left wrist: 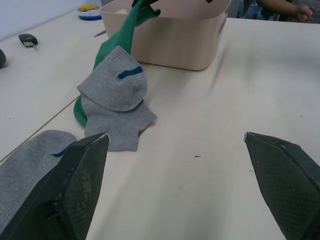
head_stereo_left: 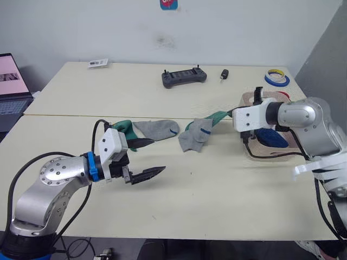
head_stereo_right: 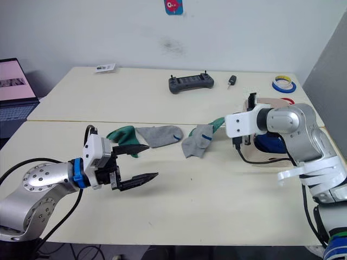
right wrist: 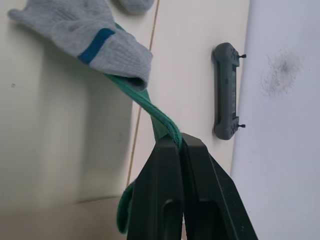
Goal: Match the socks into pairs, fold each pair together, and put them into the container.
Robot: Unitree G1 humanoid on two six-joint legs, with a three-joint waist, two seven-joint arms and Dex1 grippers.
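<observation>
Lab: laptop (head_stereo_left: 12,86), controller (head_stereo_left: 184,77), tape rolls (head_stereo_left: 276,77)

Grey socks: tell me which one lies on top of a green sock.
The folded grey sock nearer the container. It rests on the green sock the right gripper is pinching; the other grey sock lies flat beside the left gripper.

We read no text anywhere. Small card (head_stereo_left: 98,63) at table's far edge, well beyond left gripper's jaws, carries print too small to make out. Red-blue sticker (head_stereo_right: 173,6) on wall: no legible letters. Laptop screen (head_stereo_left: 11,76), off to left of left jaws: pink, content unreadable. Grey socks' blue marks: plain stripes, no lettering.
</observation>
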